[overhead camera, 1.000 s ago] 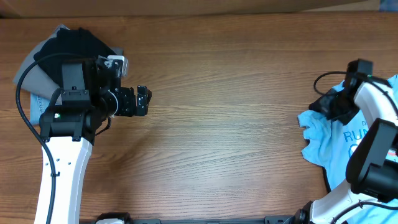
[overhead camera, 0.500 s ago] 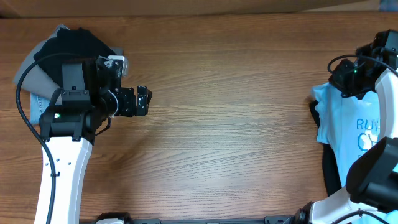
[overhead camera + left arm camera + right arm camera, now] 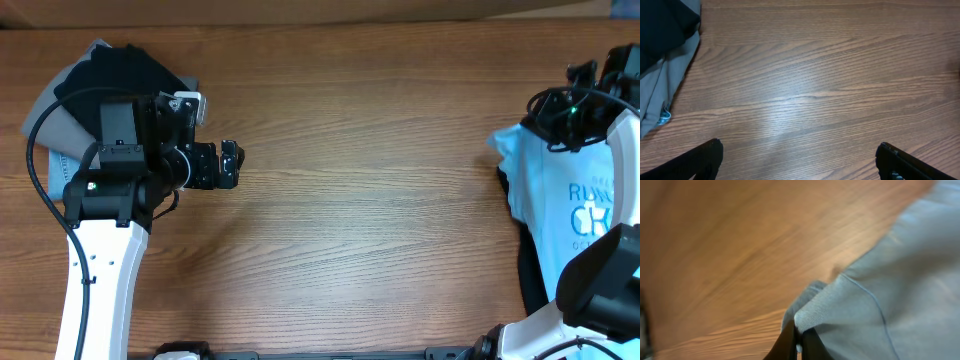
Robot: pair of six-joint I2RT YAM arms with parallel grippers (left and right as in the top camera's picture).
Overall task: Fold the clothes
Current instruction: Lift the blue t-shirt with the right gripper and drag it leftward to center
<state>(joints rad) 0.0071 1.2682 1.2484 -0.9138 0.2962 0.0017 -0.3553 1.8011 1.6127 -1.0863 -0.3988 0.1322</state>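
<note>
Overhead, the light blue T-shirt [image 3: 542, 200] lies at the right edge of the tabletop [image 3: 380, 180], its far corner pinched by the right gripper [image 3: 560, 118]; the left gripper [image 3: 232, 163] hangs near a grey and black garment pile [image 3: 55, 110] at far left. Left wrist: jaws spread wide over bare wood. Right wrist: jaws clenched on shirt fabric.

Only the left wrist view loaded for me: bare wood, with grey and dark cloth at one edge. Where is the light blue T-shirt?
Observer: The light blue T-shirt lies at the right edge of the table, lettering facing up.
Operator: Is anything gripping it?
Observer: The right claw is shut on a bunched edge of it.
Operator: Anything else near it?
Observer: A black garment shows under the shirt's edge nearer the table's middle.
</note>
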